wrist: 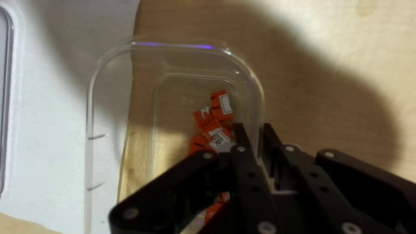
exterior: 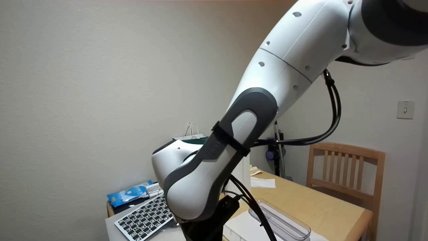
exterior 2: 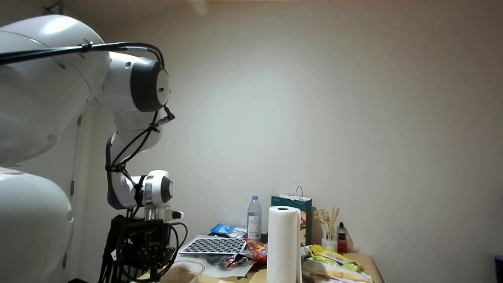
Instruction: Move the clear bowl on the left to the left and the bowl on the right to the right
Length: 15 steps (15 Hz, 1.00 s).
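Observation:
A clear bowl (wrist: 175,45) with rounded corners fills the middle of the wrist view. Several orange packets (wrist: 214,130) with white labels lie in it. My gripper (wrist: 253,130) straddles its right wall, one finger inside and one outside, and is opening around the slanted wall. A second clear bowl (wrist: 9,97) shows only by its edge at the far left of the wrist view, on white paper. A clear long bowl (exterior: 294,222) also shows in an exterior view, right of the arm. The black gripper body shows in both exterior views, with its fingertips out of view in one of them.
A paper towel roll (exterior 2: 283,243) stands on the table, with a bottle (exterior 2: 254,220), a green gift bag (exterior 2: 308,212) and snack bags (exterior 2: 334,257) near it. A checkered board (exterior 2: 214,245) lies behind. White paper (wrist: 48,130) covers part of the table. A chair (exterior: 347,174) stands behind.

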### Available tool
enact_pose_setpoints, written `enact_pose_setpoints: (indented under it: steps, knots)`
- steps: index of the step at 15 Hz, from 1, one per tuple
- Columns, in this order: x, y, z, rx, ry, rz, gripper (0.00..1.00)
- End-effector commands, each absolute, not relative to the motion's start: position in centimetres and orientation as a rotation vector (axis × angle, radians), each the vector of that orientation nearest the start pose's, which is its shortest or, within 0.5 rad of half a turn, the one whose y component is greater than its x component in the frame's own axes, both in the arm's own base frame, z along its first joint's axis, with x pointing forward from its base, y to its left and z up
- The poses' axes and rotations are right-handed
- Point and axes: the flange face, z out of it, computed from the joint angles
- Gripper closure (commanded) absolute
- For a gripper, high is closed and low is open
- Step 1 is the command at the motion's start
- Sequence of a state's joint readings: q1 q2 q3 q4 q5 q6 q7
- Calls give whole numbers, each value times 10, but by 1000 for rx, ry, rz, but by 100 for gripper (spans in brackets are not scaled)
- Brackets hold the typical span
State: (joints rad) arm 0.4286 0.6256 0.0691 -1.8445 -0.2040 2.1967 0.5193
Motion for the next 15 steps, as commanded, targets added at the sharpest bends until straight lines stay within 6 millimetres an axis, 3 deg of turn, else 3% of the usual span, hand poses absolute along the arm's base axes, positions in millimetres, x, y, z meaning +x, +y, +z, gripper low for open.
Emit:
enact_pose_setpoints:
  steps: [1, 4, 6, 9, 12, 15]
  knots:
    - [538, 274, 153, -3327, -178, 347, 54]
    - [541, 268, 152, -3353, -176, 352, 34]
    - [547, 268, 166, -3369, -198, 295, 23]
    - [561, 269, 208, -3363, -240, 147, 2]
    - [571, 262, 262, -3365, -308, 38, 0]
    - [565, 234, 313, -3373, -539, -83, 0]
